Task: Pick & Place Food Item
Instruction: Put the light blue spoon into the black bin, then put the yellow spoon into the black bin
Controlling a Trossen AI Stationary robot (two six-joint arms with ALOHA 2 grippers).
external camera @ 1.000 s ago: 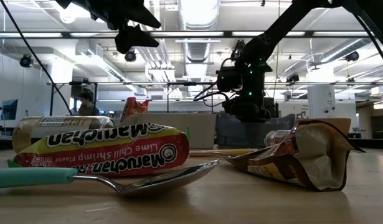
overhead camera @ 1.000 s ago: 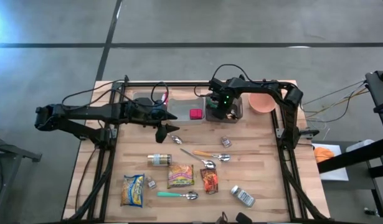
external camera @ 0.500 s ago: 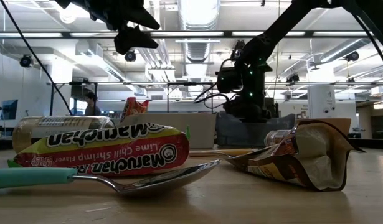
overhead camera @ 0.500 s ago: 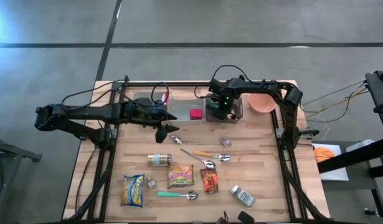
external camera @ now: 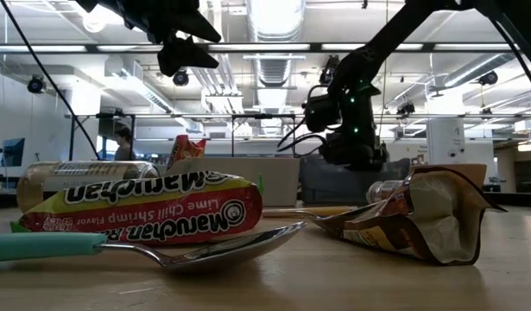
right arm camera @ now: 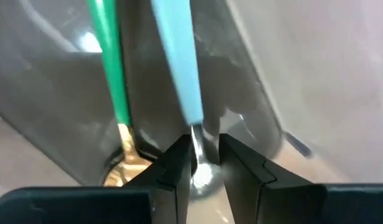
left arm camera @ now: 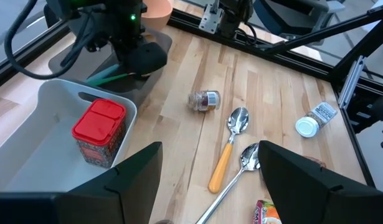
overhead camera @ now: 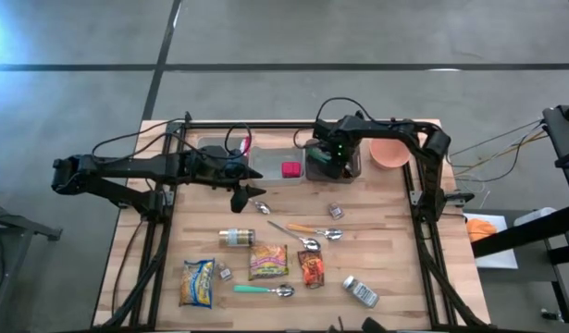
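Observation:
My right gripper [overhead camera: 332, 161] points down into the grey bin [overhead camera: 351, 166] at the far side of the table, shut on a light-blue-handled spoon [right arm camera: 179, 62]. A green-handled spoon [right arm camera: 107, 68] lies beside it in the bin. The white bin [overhead camera: 270, 159] holds a red-lidded container [left arm camera: 99, 130]. Ramen packets [overhead camera: 197, 281] [overhead camera: 267, 262] and a brown snack bag [overhead camera: 311, 269] lie flat near the front edge. My left gripper [overhead camera: 240, 196] hangs open above the table, left of centre, with nothing between its fingers. My right gripper has the blue-handled spoon's metal neck [right arm camera: 196, 138] between its two fingers, just below the handle. The fingers come from above, pointing down, and lie across the spoon. The spoon's bowl [right arm camera: 201, 177] rests on the bin's floor and its handle leans up the bin's wall.
An orange bowl [overhead camera: 389, 152] stands right of the grey bin. On the wood lie an orange-handled spoon [left arm camera: 225, 158], a steel spoon [left arm camera: 241, 163], a small jar [left arm camera: 203, 99], a white-capped bottle [left arm camera: 314, 121], a glass jar [overhead camera: 236, 238] and a teal-handled spoon [overhead camera: 264, 290].
My right gripper has tipped a little inside the grey bin, its wrist leaning toward the table's right, and it has stayed shut.

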